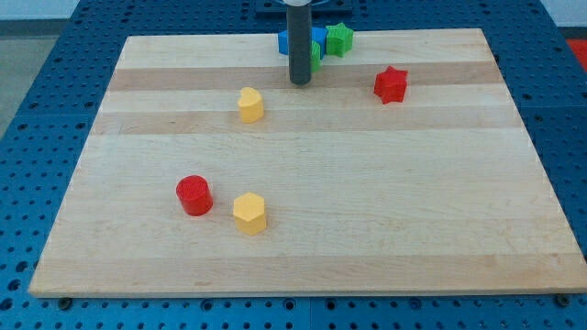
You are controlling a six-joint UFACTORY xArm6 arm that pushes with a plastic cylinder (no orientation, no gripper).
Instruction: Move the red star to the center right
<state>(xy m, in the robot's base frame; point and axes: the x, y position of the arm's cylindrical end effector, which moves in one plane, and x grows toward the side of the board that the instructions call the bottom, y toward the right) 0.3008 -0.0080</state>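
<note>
Your tip [300, 82], a bare rod with no claw to open or close, stands left of the red star [391, 84] at the counter [367, 229] top; an off-centre push could spin it away.

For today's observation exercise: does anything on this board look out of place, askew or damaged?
Nothing stands out. The red star, red cylinder and two yellow blocks sit flat and apart. My tip rests beside a tight blue and green cluster at the view's top.
</note>
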